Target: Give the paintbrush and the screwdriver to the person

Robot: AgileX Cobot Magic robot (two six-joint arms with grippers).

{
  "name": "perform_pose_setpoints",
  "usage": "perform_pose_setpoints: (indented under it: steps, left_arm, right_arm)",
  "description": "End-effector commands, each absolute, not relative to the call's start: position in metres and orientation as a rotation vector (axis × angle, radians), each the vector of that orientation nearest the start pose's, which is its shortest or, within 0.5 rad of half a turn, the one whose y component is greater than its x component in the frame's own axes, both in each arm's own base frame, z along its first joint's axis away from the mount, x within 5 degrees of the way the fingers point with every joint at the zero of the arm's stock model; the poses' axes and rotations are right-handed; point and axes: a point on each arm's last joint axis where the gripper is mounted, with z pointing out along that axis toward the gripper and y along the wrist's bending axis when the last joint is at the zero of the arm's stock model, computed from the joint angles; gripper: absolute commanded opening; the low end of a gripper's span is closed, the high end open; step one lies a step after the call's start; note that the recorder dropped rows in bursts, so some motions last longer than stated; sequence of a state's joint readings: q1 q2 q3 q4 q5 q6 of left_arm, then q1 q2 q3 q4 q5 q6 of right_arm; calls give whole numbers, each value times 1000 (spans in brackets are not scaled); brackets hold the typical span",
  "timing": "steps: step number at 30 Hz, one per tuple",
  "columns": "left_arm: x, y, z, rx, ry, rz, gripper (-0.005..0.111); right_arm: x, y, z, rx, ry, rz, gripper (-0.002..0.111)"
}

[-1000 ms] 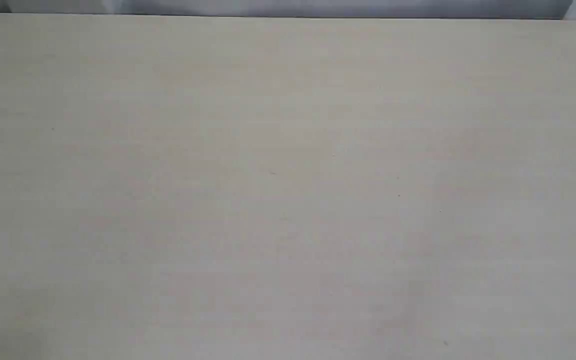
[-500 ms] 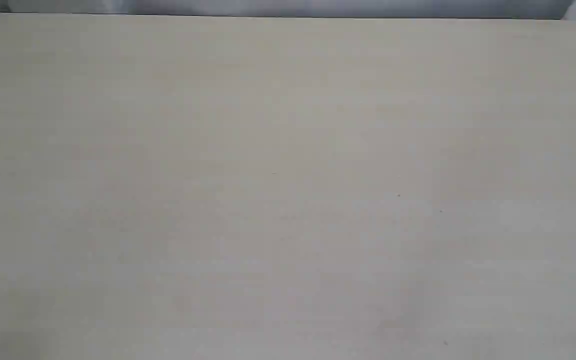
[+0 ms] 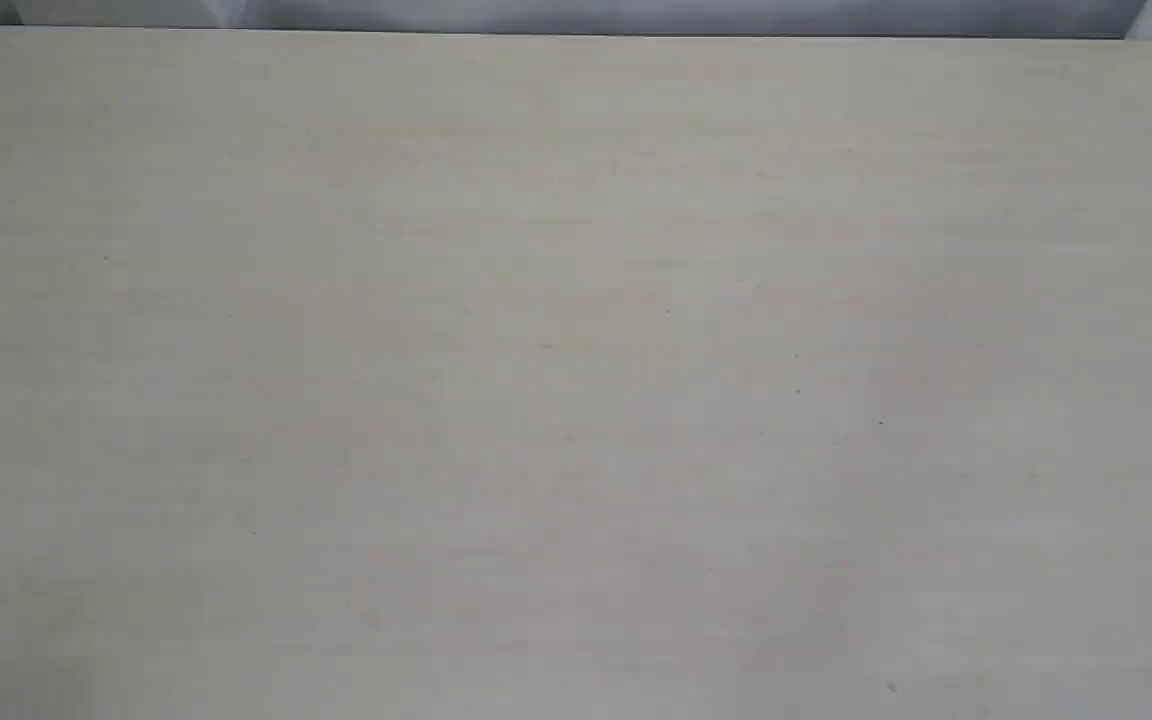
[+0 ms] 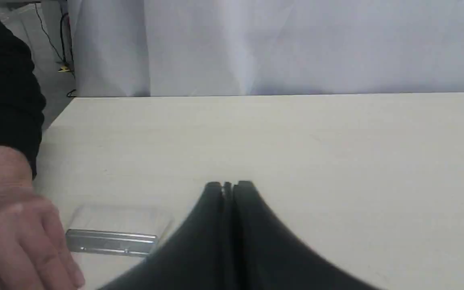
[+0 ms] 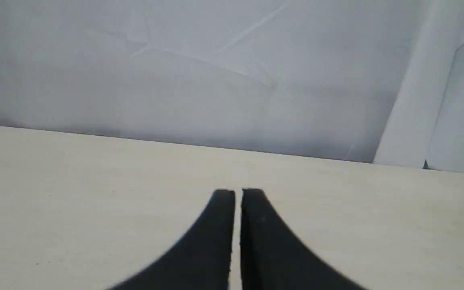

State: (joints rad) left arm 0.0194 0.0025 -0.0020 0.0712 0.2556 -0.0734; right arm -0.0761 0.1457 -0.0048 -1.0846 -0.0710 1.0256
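One pale bench (image 3: 576, 400) fills nearly the whole exterior view, and behind its far edge hangs a white sheet (image 4: 296, 44). At the bench's left side is the person (image 4: 10, 225): a bare, blurred hand with a black sleeve (image 4: 2, 88) above it. Both claws hover well above the bench. The left claw (image 4: 228, 186) has its jaws pressed together. The right claw (image 5: 238, 193) is narrow, with only a thin slit between its jaws, and holds nothing (the exterior view shows just a dark corner at the right edge). The paintbrush (image 4: 111, 239) lies flat on the bench, just beside the person's fingers (image 4: 56, 245) and near the left claw. Only its silver ferrule and pale bristles (image 4: 119, 217) show. Whether the fingers touch it, I cannot tell.
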Motion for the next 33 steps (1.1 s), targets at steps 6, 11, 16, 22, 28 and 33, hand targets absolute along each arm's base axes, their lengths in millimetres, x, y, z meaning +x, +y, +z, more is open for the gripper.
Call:
perform_pose_setpoints:
  steps: [6,11,16,22,28,33]
  left_arm:
    - [55,2,191,-31,1733,15,0]
    - [55,2,191,-31,1733,15,0]
    - [55,2,191,-31,1733,15,0]
    - [55,2,191,-31,1733,15,0]
    - [55,2,191,-29,1732,18,0]
    - [55,2,191,-29,1732,18,0]
  right_arm:
    - [68,5,211,-62,1552,1,4]
    - [65,6,214,-62,1510,5,4]
    - [65,-3,213,92,1522,6,4]
    - [65,-5,206,27,1599,-97,4]
    - [65,-5,202,24,1647,-102,4]
    - [61,-5,201,20,1636,-109,4]
